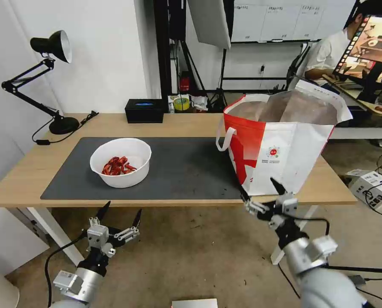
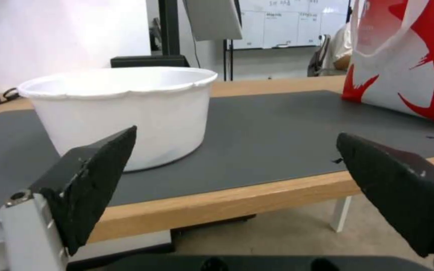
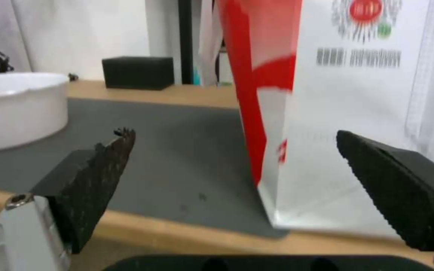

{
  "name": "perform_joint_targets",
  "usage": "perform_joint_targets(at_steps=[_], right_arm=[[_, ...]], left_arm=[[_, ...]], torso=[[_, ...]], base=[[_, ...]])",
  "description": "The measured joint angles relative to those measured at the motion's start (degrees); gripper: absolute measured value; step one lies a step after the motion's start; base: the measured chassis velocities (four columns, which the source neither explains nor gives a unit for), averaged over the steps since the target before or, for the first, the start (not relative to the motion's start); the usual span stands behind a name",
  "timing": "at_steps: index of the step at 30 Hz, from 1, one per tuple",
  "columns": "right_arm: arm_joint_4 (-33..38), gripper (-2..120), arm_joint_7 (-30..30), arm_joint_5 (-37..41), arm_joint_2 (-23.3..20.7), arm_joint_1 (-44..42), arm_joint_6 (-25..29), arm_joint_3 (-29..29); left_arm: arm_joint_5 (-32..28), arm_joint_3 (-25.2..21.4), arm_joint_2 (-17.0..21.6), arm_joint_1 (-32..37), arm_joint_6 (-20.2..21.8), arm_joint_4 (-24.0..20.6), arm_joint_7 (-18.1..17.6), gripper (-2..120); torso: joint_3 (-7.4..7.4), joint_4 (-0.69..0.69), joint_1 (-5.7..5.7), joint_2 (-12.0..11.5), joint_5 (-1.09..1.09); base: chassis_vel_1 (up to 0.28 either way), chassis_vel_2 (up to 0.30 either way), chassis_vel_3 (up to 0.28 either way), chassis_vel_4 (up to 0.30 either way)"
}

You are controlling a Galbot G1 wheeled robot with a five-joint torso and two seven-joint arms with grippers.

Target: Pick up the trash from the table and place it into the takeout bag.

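Note:
A white round bowl [image 1: 120,161] with red shell scraps stands on the dark grey mat [image 1: 182,171] of the light-wood table [image 1: 32,167], left of centre. The red-and-white takeout bag [image 1: 280,145] stands open on the table's right part, foil lining showing. My left gripper [image 1: 120,213] is open just before the table's front edge, above table height, in front of the bowl [image 2: 121,109]. My right gripper [image 1: 259,191] is open at the front edge, just before the bag's near corner [image 3: 337,113]. Nothing sits between either pair of fingers.
A black rectangular box [image 1: 144,110] rests at the table's back edge, with a black desk lamp [image 1: 49,77] at the back left. Cardboard boxes [image 1: 372,186] and cables lie on the floor to the right. A second desk with a monitor [image 1: 370,47] stands behind the bag.

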Motion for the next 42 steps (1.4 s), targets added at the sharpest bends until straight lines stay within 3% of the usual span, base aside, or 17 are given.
perform_joint_targets(at_steps=[13,27,34,37,39,41,42], right_arm=[[-5.92,100,-0.82,-3.77,4.71,-2.13,2.05,-2.59],[-7.06,100,-1.06,-3.87,5.25,-1.69,2.04,-3.19],[-7.03,100,-1.06,-3.81,5.21,-1.65,1.98,-3.19],[-7.01,100,-1.06,-3.78,5.19,-1.63,1.96,-3.18],[-7.01,100,-1.06,-3.78,5.18,-1.63,1.96,-3.18],[-6.99,100,-1.07,-3.75,5.17,-1.61,1.94,-3.18],[-6.99,100,-1.07,-3.75,5.17,-1.61,1.94,-3.18]], left_arm=[[-0.18,0.12,0.24,-0.45,0.01,0.66,0.01,100],[-1.16,-0.76,1.01,-0.87,0.42,0.64,-0.05,100],[-8.53,-5.13,4.93,-5.06,7.81,-2.95,-4.85,100],[-12.85,-6.51,9.51,-8.0,15.5,-5.19,-8.8,100],[-13.72,-6.71,10.72,-8.69,16.6,-5.2,-9.37,100],[-16.75,-6.99,15.72,-11.57,19.02,-3.62,-10.31,100],[-16.75,-6.99,15.72,-11.57,19.02,-3.62,-10.31,100]], torso=[[0.0,0.0,0.0,0.0,0.0],[0.0,0.01,0.0,0.0,0.0],[0.0,0.0,0.01,0.0,0.0],[0.0,0.01,0.0,0.0,0.0],[0.0,0.0,0.0,0.0,0.0],[0.01,0.0,0.01,0.0,-0.01],[0.01,0.0,0.01,0.0,-0.01]], base=[[0.0,0.0,0.0,0.0],[0.0,0.0,0.0,0.0],[0.0,0.0,0.0,0.0],[0.0,0.0,0.0,0.0],[0.0,0.0,0.0,0.0],[0.0,0.0,0.0,0.0],[0.0,0.0,0.0,0.0]])
